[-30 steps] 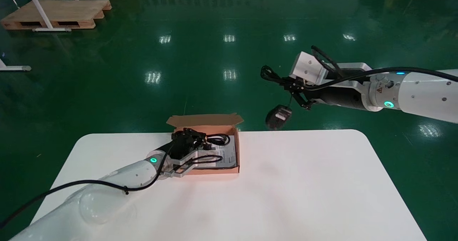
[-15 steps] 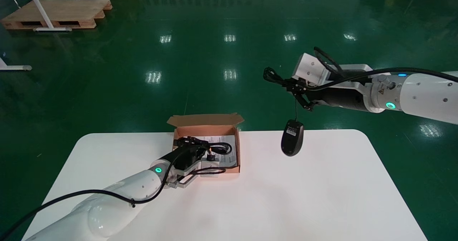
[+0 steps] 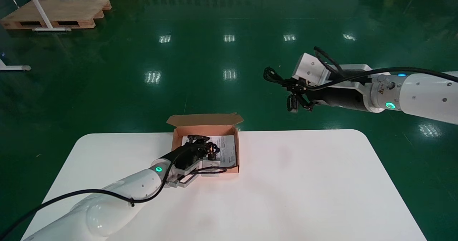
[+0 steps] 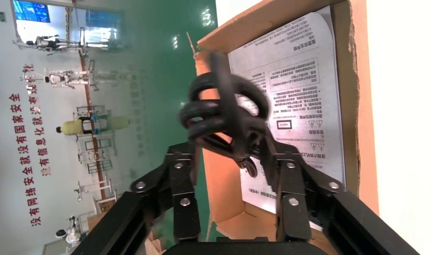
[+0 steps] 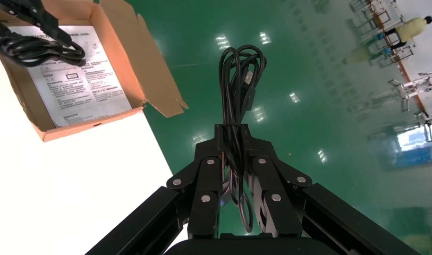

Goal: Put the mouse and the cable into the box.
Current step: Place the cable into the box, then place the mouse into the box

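Left arm: reaches across the white table (image 3: pixel 304 183) to the open cardboard box (image 3: pixel 237 151), which sits at the table's far edge with its flap folded back.

Left gripper (image 4: pixel 232 154): opening, letting go of a black coiled cable (image 4: pixel 224 114). The coil sticks out past the fingertips and is within the box's outline, over the printed sheet (image 4: pixel 293 90) that lines the bottom. We cannot tell whether the coil touches the sheet or hangs just above it.

Right arm: stretched out high, beyond the table's far edge and over the green floor (image 3: pixel 107 90), well apart from the box.

Right gripper (image 5: pixel 232 133): clamped on the bundled mouse cord (image 5: pixel 240 69). The loops of the bundle stand out past the fingertips, and a few strands run back between the fingers.

Mouse (image 3: pixel 292 103): in the head view we see only a small dark shape just under the right gripper, off the table and in the air. We cannot make out which way it faces. The right wrist view does not show it.

Nothing else lies in the box besides the sheet and the cable over it
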You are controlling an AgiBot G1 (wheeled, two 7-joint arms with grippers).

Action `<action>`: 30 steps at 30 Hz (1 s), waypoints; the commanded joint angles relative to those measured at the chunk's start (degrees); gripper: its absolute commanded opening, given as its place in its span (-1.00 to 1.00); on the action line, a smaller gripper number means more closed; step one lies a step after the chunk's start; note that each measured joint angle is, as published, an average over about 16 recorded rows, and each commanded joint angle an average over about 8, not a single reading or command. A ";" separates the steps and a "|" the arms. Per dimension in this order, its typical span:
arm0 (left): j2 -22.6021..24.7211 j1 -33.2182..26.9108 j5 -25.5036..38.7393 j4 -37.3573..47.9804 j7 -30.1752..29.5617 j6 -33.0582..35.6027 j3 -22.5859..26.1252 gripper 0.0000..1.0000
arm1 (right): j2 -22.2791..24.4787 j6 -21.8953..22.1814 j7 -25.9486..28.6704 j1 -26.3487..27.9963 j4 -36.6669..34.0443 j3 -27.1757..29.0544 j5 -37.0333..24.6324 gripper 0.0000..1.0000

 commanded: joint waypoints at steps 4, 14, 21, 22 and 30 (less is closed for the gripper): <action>-0.03 0.04 0.09 -0.21 0.02 0.21 -0.19 1.00 | 0.00 0.02 -0.02 0.00 -0.08 0.01 0.02 -1.00; -0.84 0.12 -0.34 -1.18 -0.42 0.75 -0.19 1.00 | 0.00 0.04 -0.07 0.00 -0.14 0.01 0.06 -1.00; -0.77 -0.99 -1.81 -0.34 -3.32 -1.04 0.54 1.00 | -0.03 0.13 -0.07 -0.06 0.04 -0.06 -0.09 -1.00; -0.62 -1.21 -1.98 0.00 -3.88 -1.62 0.91 1.00 | -0.02 0.18 -0.02 -0.09 0.08 -0.06 -0.14 -1.00; -0.66 -4.88 -5.22 3.28 -10.98 -3.11 3.82 1.00 | -0.35 0.16 -0.11 -0.41 0.38 -0.29 -0.23 -1.00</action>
